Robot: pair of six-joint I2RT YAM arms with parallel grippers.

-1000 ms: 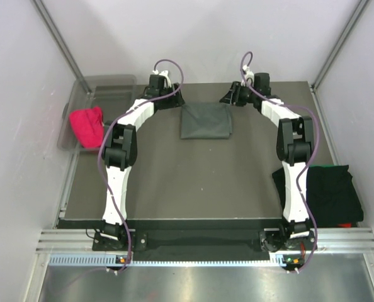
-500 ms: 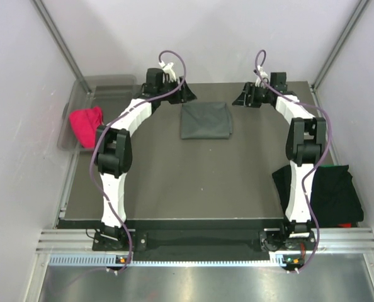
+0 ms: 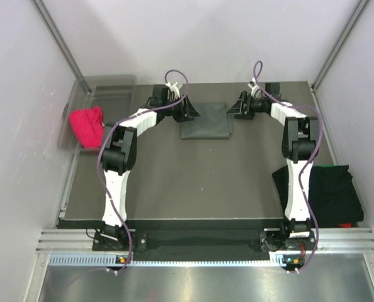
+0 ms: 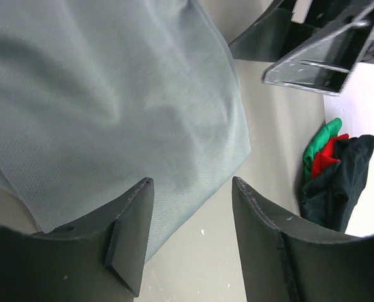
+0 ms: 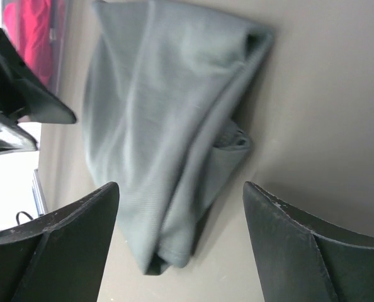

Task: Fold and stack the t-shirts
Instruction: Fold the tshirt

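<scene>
A: Where is the dark grey t-shirt (image 3: 204, 121) lying now?

B: It is lying folded at the far middle of the desk (image 3: 193, 182), and it is staying in the same place as one second ago.

A: What is changing, then?

B: Both arms are coming closer to it. The left fingers (image 4: 127, 233) are hovering spread over its left side, and the right fingers (image 5: 55, 245) are hovering spread at its right side, both pinching nothing. The black t-shirts (image 3: 332, 192) are resting at the desk's right edge.
</scene>
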